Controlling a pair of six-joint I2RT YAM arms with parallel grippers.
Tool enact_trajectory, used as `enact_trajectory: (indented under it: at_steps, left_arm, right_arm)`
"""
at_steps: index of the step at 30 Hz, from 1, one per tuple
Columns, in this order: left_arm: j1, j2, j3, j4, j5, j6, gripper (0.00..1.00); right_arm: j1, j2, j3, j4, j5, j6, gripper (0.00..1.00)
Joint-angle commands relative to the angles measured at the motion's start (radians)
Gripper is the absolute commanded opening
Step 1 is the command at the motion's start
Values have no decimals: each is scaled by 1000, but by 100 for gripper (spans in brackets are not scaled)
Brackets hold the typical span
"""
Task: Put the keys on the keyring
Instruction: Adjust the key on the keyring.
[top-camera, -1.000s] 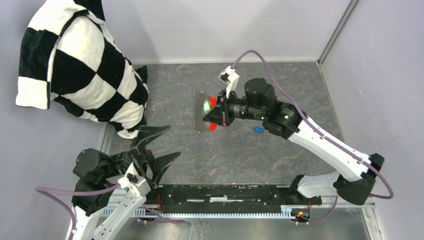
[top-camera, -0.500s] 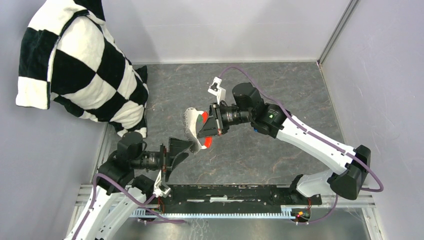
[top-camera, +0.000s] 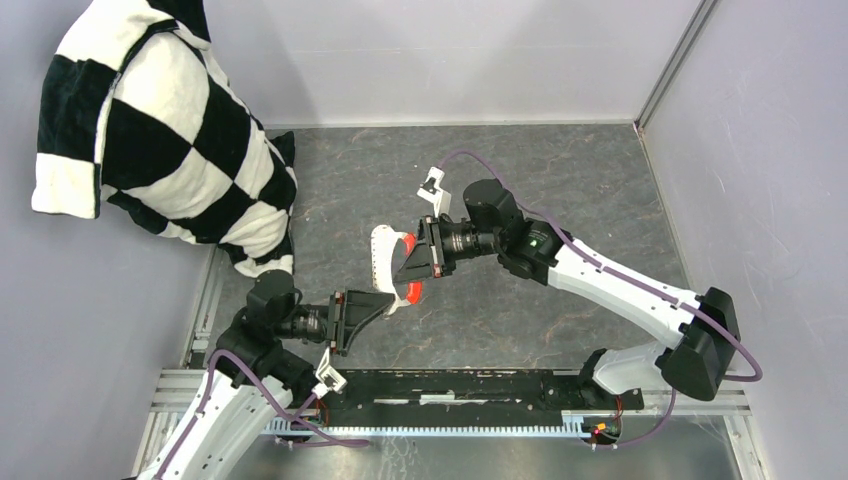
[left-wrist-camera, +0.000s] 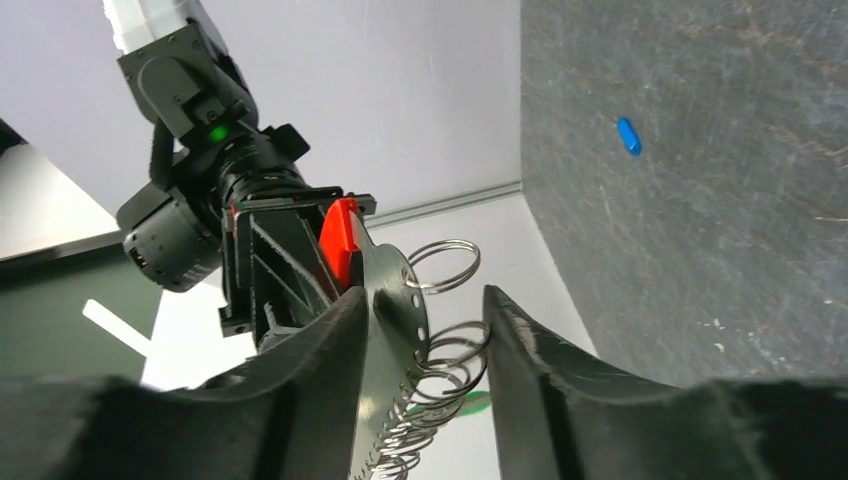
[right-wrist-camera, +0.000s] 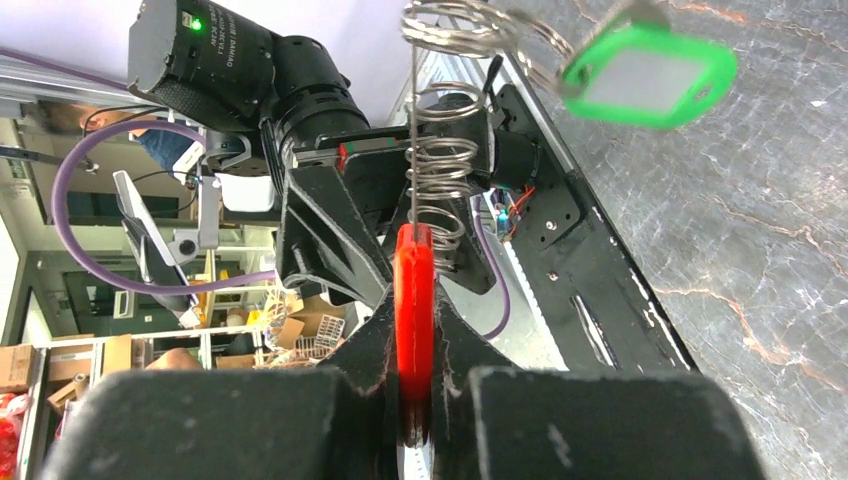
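1. Top view: your right gripper (top-camera: 408, 268) is pressed together on the red tag (top-camera: 413, 292) of the keyring (top-camera: 379, 255), carried above the middle of the table (top-camera: 560, 180). The grey strap (top-camera: 376, 240) arcs out at its 10 o'clock. Your left gripper (top-camera: 378, 303) noses in just at its 7 o'clock, so it's the nearer free pincer. No blue key shows here.
2. Left wrist view: your jaws stand spread, straddling the grey strap (left-wrist-camera: 385, 300) and the wire rings (left-wrist-camera: 443, 266). Their long axis runs 12 to 6 between the fingers (left-wrist-camera: 330, 340). I see no firm pinch yet. The blue key (left-wrist-camera: 628, 136) lies flat on the table at 2 o'clock, well apart.
3. Right wrist view: there's the red tag (right-wrist-camera: 413, 290) edge-on, squeezed between the pads. The rings (right-wrist-camera: 440, 160) are stacked at 12 o'clock. The green key (right-wrist-camera: 648, 78) hangs off the top loop at 1 o'clock, so it looks already threaded. I'd say the blue key is what's left.
4. Surface and room: the table is a dark, flat, marbled top. A checked pillow (top-camera: 150, 130) sits at 10 o'clock. Walls stand close at the back and right.
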Motion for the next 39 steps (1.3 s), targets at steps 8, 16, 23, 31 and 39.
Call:
enact_trajectory:
  at_steps: [8, 16, 23, 31, 39]
  left_arm:
    - [3, -12, -12, 79, 116, 303, 9]
    - [3, -40, 48, 163, 96, -94, 2]
    - [3, 17, 205, 159, 39, -652, 2]
    - [3, 163, 339, 262, -35, -1295, 2]
    - [3, 250, 374, 358, -82, -1790, 2]
  right_arm:
    - [-3, -48, -44, 124, -3, 56, 1]
    - [-4, -48, -30, 96, -76, -114, 63]
    - [-8, -109, 44, -152, -101, -532, 77]
    - [-4, -211, 150, -477, 70, -948, 98]
    - [150, -311, 136, -200, 324, -1145, 98]
